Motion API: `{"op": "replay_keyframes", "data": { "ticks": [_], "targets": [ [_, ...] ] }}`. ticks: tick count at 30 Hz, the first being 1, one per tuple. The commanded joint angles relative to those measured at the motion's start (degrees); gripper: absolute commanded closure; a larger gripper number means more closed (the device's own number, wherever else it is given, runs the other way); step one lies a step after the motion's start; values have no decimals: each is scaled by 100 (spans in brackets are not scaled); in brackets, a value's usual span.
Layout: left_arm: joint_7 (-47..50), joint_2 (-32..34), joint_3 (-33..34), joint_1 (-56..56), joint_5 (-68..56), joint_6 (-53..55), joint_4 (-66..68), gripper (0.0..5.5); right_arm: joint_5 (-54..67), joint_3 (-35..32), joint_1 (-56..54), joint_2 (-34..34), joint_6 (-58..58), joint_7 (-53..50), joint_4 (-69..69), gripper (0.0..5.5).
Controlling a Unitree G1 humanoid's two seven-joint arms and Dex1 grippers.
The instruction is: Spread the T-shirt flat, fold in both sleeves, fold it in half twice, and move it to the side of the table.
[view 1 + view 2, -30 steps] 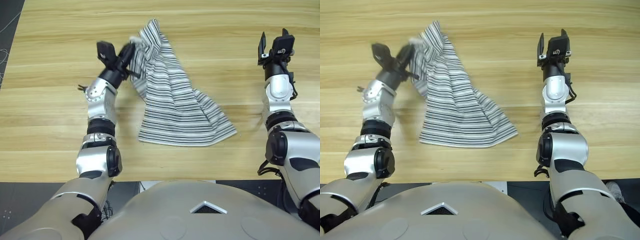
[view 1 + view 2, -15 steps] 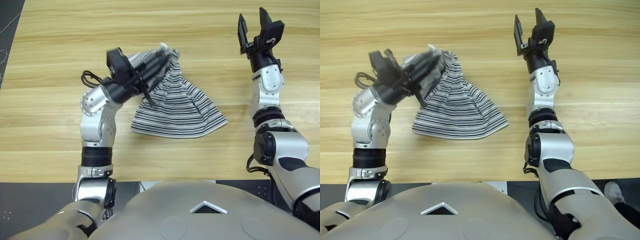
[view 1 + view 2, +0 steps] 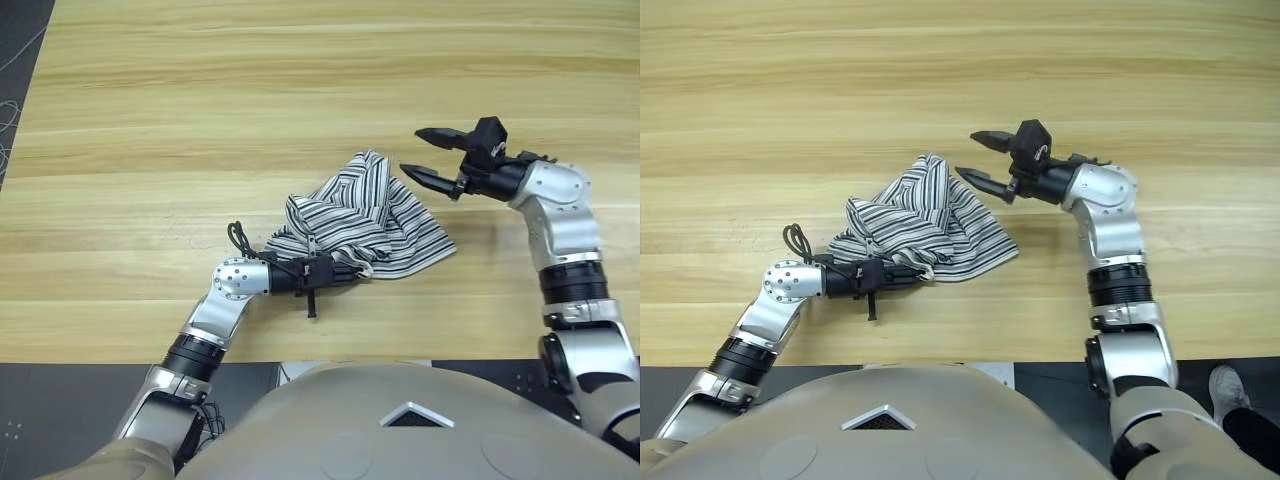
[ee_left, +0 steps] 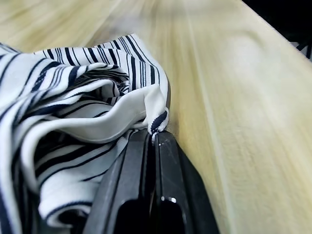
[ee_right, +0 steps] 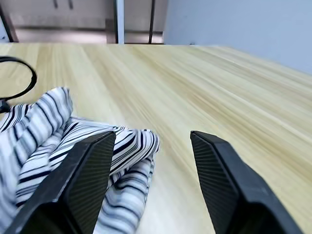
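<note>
The black-and-white striped T-shirt (image 3: 360, 215) lies crumpled in a heap near the table's front edge, also seen up close as bunched folds (image 4: 73, 107). My left gripper (image 3: 362, 272) lies low at the heap's near edge, shut on a hem of the T-shirt (image 4: 157, 119). My right gripper (image 3: 422, 155) hovers open just right of the heap, its fingers (image 5: 83, 180) spread wide and pointing at the cloth (image 5: 73, 146), not touching it.
The wooden table (image 3: 300, 70) stretches bare beyond the heap and to both sides. Its front edge (image 3: 100, 358) runs close behind my left arm, with dark floor at the far left.
My left gripper has pulled the T-shirt down toward the front edge, bunching it into a heap. The right gripper swung down and left from the far right to beside the cloth.
</note>
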Motion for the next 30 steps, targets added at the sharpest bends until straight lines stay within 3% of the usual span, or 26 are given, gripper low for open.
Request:
{"op": "replay_keyframes", "data": {
  "ticks": [1,9,19,30],
  "targets": [
    [181,202,-66,375,203,184,93,537,242,327,260,-582,884,487,-1437,265],
    [332,230,-41,368,133,250,-6,537,-340,1211,916,-992,994,576,-2198,265],
    [390,336,-27,416,137,124,39,537,-870,1700,660,-112,381,-183,-1448,265],
    [420,272,-126,277,175,-97,318,537,-1769,1780,232,149,-849,-996,-196,265]
  ]
}}
